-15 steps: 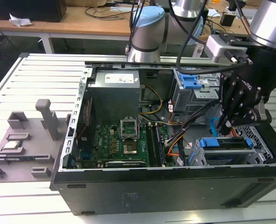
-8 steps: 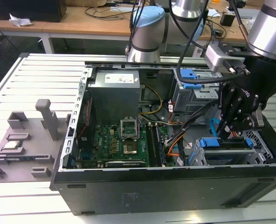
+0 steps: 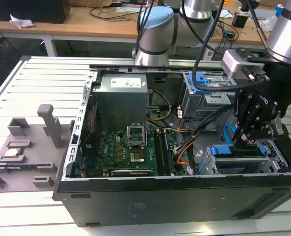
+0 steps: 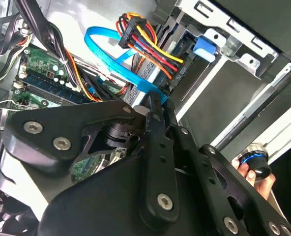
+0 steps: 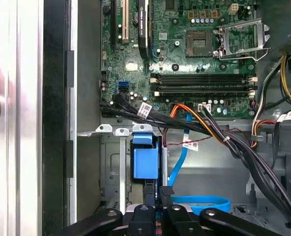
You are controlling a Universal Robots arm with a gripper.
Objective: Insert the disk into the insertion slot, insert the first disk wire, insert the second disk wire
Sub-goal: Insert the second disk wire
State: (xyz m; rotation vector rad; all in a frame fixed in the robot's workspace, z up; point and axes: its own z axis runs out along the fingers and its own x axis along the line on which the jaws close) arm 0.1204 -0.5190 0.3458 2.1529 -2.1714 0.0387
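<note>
The disk lies in the insertion slot, the low perforated cage at the exterior view's right, with its blue frame showing at the end. My gripper hangs just above the disk's rear end. In both wrist views its fingers stand close together around the dark end plug of the second disk wire, whose light-blue loop curves away toward the board. The first disk wire, an orange, red and black bundle, runs to the disk's rear beside the fingers. Whether either plug is seated is hidden.
The open case holds a motherboard, a power supply and a taller bay with blue latches. Thick black cables cross near the cage. A person's fingers rest by the case's outer edge.
</note>
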